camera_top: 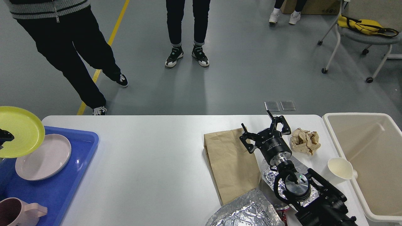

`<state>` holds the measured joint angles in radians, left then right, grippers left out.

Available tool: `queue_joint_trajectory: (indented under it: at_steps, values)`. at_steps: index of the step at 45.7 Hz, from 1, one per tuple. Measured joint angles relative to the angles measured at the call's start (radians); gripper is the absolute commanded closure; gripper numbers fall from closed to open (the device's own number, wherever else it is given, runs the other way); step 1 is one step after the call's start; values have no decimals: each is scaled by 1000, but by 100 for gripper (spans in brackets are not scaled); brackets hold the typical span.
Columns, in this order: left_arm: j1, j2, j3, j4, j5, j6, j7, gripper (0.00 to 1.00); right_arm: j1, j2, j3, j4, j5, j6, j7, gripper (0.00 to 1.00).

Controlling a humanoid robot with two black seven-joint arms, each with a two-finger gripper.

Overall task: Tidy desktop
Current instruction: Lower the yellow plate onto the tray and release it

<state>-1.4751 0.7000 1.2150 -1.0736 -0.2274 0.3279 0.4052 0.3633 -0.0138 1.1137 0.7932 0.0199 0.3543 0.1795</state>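
Note:
The white desktop [157, 163] fills the lower view. My left gripper [3, 137] shows only as a black tip at the left edge, shut on a yellow plate [20, 130] that hangs tilted over the blue tray [66, 188]. A pink plate [44, 157] and a pink mug [15, 213] sit in that tray. My right gripper [264, 130] stands open and empty above the table, between a flat brown paper bag [230, 163] and a crumpled paper ball [305, 141].
A beige bin [370, 147] stands at the right end, with a tipped paper cup [340, 168] beside it. Crumpled foil [248, 213] and a red can [281, 208] lie by my right arm. People stand on the floor beyond the table's far edge.

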Motion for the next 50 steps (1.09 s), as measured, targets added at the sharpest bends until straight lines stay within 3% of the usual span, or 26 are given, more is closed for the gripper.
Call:
queue_joint_trajectory:
  at_steps: [9,17,21,31,44,50]
  values:
    - [5,-43,-2,0,1,5,-1,98,0,0,0,0,0,0,0,0]
    - [7,-46,0,-2,6,8,-1,90,0,0,0,0,0,0,0,0]
    - [8,-46,0,-3,6,8,0,81,0,0,0,0,0,0,0,0]
    - [-11,-36,4,-4,11,8,1,45,0,0,0,0,0,0,0,0]
    - [-74,-13,5,-9,11,5,11,23,-1,0,0,0,0,0,0,0]
    - [-106,-11,0,-10,11,5,19,17,-1,0,0,0,0,0,0,0]
